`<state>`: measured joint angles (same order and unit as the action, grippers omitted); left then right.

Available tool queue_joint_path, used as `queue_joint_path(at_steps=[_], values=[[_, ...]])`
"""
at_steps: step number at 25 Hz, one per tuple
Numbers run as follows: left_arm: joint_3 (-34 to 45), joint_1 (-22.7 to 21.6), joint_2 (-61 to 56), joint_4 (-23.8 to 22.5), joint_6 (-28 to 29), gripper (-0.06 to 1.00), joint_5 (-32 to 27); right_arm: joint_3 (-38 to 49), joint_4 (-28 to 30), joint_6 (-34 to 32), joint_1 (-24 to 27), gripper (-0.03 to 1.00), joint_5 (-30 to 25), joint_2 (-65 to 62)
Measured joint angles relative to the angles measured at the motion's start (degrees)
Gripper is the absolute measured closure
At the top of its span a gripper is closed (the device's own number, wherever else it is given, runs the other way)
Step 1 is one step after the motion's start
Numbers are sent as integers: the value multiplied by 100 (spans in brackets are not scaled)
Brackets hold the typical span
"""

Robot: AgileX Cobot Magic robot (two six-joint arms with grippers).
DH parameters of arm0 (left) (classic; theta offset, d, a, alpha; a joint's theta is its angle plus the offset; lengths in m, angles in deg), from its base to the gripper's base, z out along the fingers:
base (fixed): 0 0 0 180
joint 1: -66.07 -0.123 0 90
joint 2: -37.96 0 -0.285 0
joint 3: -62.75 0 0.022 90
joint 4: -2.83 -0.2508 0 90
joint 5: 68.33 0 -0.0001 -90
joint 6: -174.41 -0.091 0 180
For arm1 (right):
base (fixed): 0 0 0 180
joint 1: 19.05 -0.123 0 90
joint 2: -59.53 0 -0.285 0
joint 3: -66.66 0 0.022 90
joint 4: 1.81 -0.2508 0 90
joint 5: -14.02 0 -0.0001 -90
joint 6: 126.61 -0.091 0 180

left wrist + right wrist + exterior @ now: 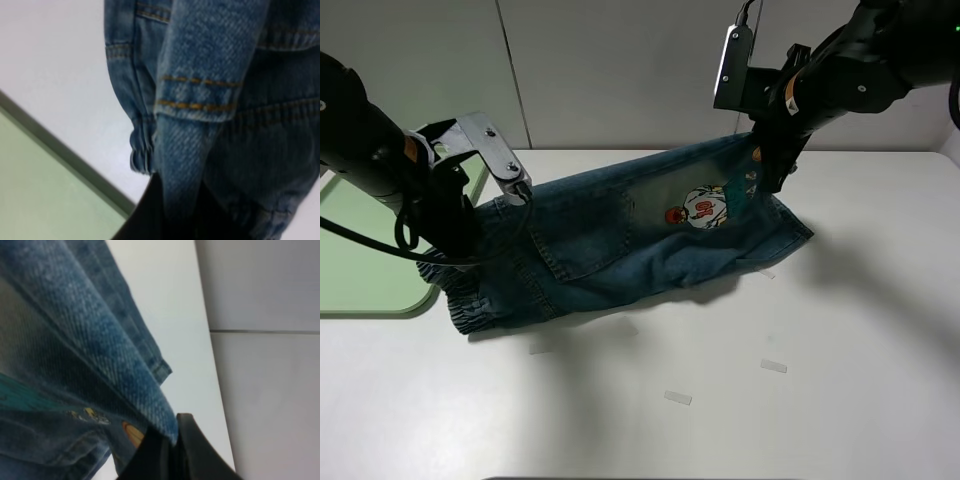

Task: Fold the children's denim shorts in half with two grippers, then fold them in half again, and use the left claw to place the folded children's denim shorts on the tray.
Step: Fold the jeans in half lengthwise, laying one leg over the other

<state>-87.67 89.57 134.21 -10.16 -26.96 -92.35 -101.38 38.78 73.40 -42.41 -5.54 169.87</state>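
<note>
At the far left you had the tray [360, 270] lying flat on the surface [740, 400], partly behind the left arm, with nothing on the part that showed. Just beside its inner edge, your left gripper [175, 215] was clamped on the children's denim shorts [610, 240] at the gathered waistband end; the wrist view showed its dark jaws pressed together on a fold of denim, with no gap between them. From there the shorts ran rightward and slightly away from you, so their long axis lay across the surface from one arm to the other. The garment was stretched out and raised along its upper edge, while the lower edge and the bunched waistband sagged onto the surface. The cartoon patch [705, 210] faced up, closer to the right end. At that end your right gripper [772, 172] hung above the surface, its jaws pinched tight on the edge of a leg hem. Each arm therefore had its own end, and neither was nearer the middle. By my reading, the fold turned on that line between the two grips: the shorts had not yet been doubled, and the tray sat on the left gripper's side, well apart from the right.
</note>
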Motion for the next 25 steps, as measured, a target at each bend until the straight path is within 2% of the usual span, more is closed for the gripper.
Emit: queue_joint_path(at_steps=[9, 17, 19, 20, 22, 23, 24, 25], values=[[0, 0, 413, -159, 0, 91, 506, 0, -29, 14, 374, 99, 456, 271], [0, 0, 435, -218, 0, 88, 743, 0, -24, 14, 442, 99, 692, 336], [0, -7, 435, -253, 0, 77, 654, 0, -29, 14, 451, 99, 698, 339], [7, -11, 435, -277, 0, 66, 586, 0, -29, 14, 466, 96, 683, 339], [43, -20, 437, -313, 0, 36, 474, 0, -29, 3, 536, 76, 587, 339], [63, -35, 442, -320, 0, 20, 488, 0, -24, -8, 588, 58, 547, 339], [75, -42, 449, -328, 0, 11, 520, 0, -24, -35, 623, 45, 538, 339], [80, -42, 469, -332, 0, 5, 553, 0, -24, -77, 659, 38, 551, 339]])
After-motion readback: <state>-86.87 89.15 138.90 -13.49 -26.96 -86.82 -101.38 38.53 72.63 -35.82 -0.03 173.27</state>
